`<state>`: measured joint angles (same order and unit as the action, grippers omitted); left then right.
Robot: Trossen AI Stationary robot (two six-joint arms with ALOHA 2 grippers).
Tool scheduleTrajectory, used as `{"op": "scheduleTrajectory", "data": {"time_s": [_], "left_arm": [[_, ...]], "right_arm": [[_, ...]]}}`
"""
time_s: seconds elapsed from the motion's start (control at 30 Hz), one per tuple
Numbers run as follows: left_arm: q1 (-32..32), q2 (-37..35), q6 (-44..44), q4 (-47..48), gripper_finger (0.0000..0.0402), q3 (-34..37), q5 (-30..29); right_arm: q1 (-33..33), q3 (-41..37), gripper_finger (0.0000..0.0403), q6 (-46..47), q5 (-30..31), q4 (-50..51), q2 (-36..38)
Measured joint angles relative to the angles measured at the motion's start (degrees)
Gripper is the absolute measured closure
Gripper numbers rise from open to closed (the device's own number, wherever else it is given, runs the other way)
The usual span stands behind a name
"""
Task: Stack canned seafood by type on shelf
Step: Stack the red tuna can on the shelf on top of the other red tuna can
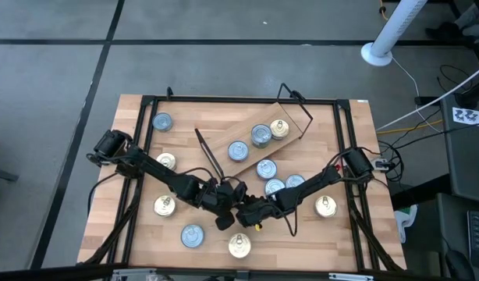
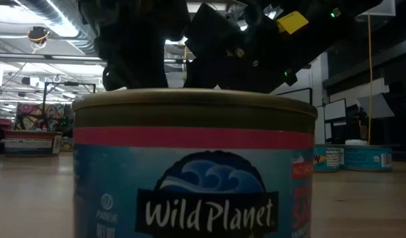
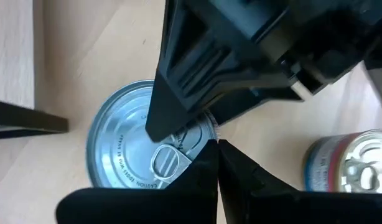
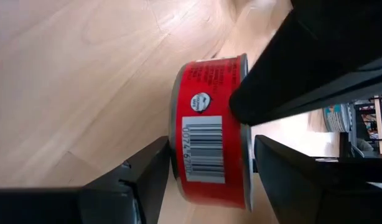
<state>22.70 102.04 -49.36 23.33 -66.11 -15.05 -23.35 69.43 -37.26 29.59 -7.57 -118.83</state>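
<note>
Both grippers meet near the table's near middle in the high view, left gripper (image 1: 224,217) and right gripper (image 1: 246,215), and they hide the tin between them. In the right wrist view this tin (image 4: 209,112) shows a red panel with a barcode. Its silvery pull-ring lid (image 3: 122,143) shows in the left wrist view. My right gripper (image 4: 211,162) is part open around it. My left gripper (image 3: 217,149) is shut at its rim. The shelf (image 1: 255,133) lies slanted at the far middle, and three tins (image 1: 260,135) rest on its plank. My left gripper's shut fingertips (image 4: 265,87) meet the tin's side wall just under the lid rim (image 4: 236,106), coming from the table's left. Whether they push on it I cannot tell. My right gripper holds the tin across its height. One finger (image 4: 147,177) is at the bottom rim (image 4: 176,158) and the other finger (image 3: 178,74) lies over the lid (image 3: 178,140). The fingers come slanting from the table's right. Whether the tin is clear of the table does not show.
Loose tins stand around the grippers: silvery ones (image 1: 192,235), (image 1: 266,167), (image 1: 274,186), gold ones (image 1: 163,205), (image 1: 239,247), (image 1: 325,206). One tin (image 2: 196,172) fills the low view. A black frame (image 1: 146,140) runs along the table's edges.
</note>
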Motion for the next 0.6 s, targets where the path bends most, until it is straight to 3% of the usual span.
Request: {"op": "scheduleTrajectory", "data": {"time_s": [0.3, 0.6], "left_arm": [[0.0, 0.0, 0.0, 0.0, 0.0401, -0.5, 0.0], [-0.1, -0.2, 0.2, -0.3, 0.0401, -0.6, 2.3]], "right_arm": [[0.1, 0.0, 0.0175, 0.2, 0.0, 0.0, 0.0], [-0.1, 0.0, 0.0276, -0.4, 0.7, 0.2, 0.0]]}}
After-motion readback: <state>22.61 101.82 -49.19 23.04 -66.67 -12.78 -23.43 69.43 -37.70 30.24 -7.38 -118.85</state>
